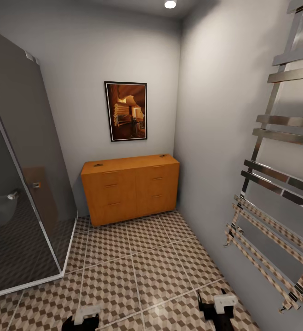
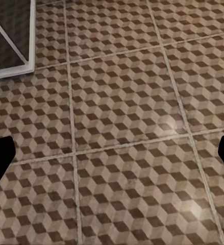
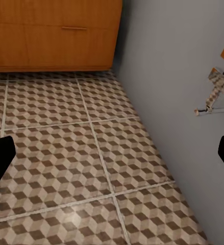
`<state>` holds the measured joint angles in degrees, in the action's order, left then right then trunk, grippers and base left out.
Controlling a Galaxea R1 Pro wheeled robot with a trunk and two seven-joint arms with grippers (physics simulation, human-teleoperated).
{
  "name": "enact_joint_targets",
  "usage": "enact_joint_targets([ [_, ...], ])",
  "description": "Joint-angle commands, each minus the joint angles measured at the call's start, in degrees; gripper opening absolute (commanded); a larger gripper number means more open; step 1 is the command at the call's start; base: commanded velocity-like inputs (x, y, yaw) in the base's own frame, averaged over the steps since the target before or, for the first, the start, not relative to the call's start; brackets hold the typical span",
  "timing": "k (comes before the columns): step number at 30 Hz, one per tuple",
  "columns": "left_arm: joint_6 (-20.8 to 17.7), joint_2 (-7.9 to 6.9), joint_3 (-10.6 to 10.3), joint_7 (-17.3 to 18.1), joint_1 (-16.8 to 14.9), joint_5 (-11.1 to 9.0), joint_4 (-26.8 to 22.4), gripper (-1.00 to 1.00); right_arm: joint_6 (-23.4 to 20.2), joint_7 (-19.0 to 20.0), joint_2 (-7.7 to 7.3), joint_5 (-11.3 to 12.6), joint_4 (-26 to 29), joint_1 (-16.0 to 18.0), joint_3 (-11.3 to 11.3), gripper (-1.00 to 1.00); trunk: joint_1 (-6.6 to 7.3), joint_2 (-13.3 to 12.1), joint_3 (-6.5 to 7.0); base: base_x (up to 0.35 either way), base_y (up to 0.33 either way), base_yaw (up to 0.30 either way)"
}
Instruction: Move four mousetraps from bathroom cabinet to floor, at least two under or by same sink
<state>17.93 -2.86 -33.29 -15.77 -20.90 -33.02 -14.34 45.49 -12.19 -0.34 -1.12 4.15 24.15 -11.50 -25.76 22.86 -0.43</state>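
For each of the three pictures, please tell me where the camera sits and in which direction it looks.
Head view: from the robot's head, forward and down at the cabinet across the bathroom floor; left gripper and right gripper show at the lower edge.
Left wrist view: near the left gripper, down at floor tiles and the shower's corner.
Right wrist view: near the right gripper, toward the cabinet's base and the grey wall.
Shared: the cube-patterned floor in all three.

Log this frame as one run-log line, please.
phase: approach | cabinet: ahead against far wall, drawers closed | mousetraps: small dark items on cabinet top, unconfirmed | left gripper: open, empty | right gripper: open, empty
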Motion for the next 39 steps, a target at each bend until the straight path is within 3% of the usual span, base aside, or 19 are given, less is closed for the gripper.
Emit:
enact_joint_targets([
  [1, 0.2, -0.11, -0.5, -0.4, 0.0, -0.3, 0.1, 1.00, 0.2, -0.6, -0.01, -0.1, 0.0, 0.0, -0.5, 1.00, -0.02, 0.1, -0.05, 0.000, 0.000, 0.000],
  [39, 0.4, -0.04, -0.7, 0.0, 0.0, -0.3, 2.4, 1.00, 1.6, -0.6, -0.27, -0.1, -0.5, 0.0, -0.6, 1.00, -0.02, 0.1, -0.05, 0.000, 0.000, 0.000],
])
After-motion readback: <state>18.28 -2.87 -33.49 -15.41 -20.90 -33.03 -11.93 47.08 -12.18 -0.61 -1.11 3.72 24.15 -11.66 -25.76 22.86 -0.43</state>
